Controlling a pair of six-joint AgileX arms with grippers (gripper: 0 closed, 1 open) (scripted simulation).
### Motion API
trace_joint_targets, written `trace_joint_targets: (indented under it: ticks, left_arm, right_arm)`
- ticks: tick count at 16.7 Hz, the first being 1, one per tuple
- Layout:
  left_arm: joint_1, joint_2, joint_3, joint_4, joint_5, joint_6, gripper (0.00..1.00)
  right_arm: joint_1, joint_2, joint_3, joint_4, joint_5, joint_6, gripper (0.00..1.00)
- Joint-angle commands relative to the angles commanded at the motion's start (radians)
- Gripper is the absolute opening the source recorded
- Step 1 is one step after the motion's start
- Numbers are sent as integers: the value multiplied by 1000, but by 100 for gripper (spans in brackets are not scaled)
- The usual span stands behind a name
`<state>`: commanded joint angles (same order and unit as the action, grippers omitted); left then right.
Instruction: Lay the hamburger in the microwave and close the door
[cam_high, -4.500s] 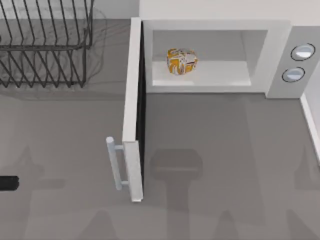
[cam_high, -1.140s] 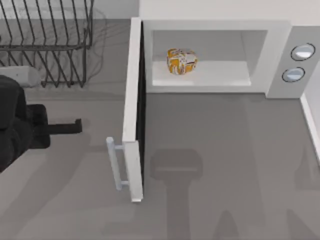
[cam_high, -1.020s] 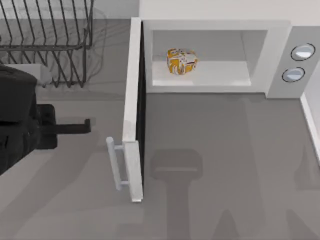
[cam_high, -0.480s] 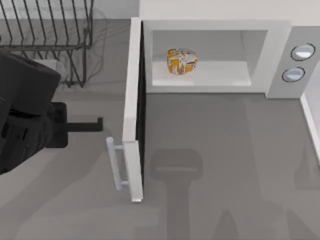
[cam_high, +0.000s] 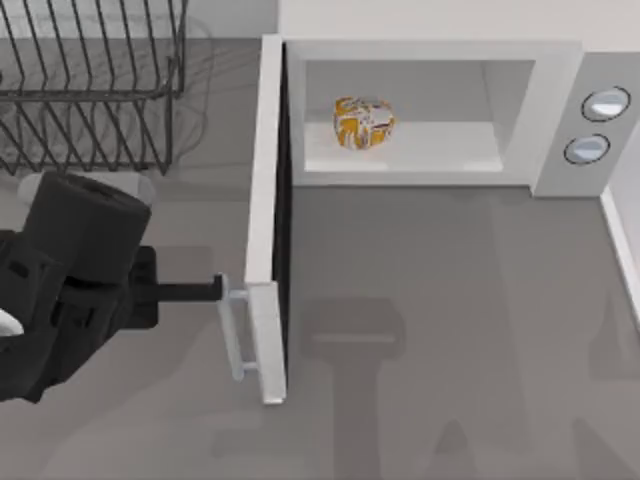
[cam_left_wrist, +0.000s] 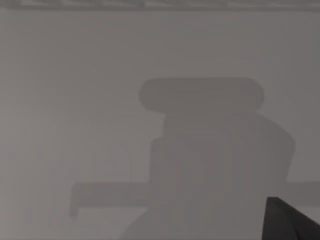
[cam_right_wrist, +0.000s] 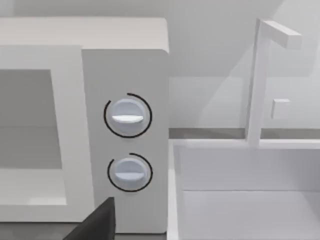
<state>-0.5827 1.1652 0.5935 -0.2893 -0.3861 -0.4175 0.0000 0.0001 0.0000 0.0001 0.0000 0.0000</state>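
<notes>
Done: hamburger (cam_high: 364, 122) lies inside microwave (cam_high: 430, 50)
Left: door (cam_high: 268, 215) stands wide open
Left gripper (cam_high: 212, 290): touching door's outer side, finger spread unclear
Right arm: parked

My left arm reaches in from the top view's left side, its black wrist bulky and angled across the desk (cam_high: 450, 330). The left tool (cam_high: 212, 291) points straight toward the right, its dark fingers (cam_high: 185, 291) stretched level and low. Whether they are parted cannot be told.
</notes>
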Motion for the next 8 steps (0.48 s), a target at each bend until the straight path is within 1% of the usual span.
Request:
trace_joint_targets:
  ticks: [4,6,8]
  left_arm:
    - [0,53,-111,161,0,3,0]
    - [-1,67,-141,203,0,3,0]
    - [-1,70,-145,209,0,4,0]
  right_arm:
    - [0,0,0,0,0,0,100]
    - [0,0,0,0,0,0,100]
    - [0,0,0,0,0,0,100]
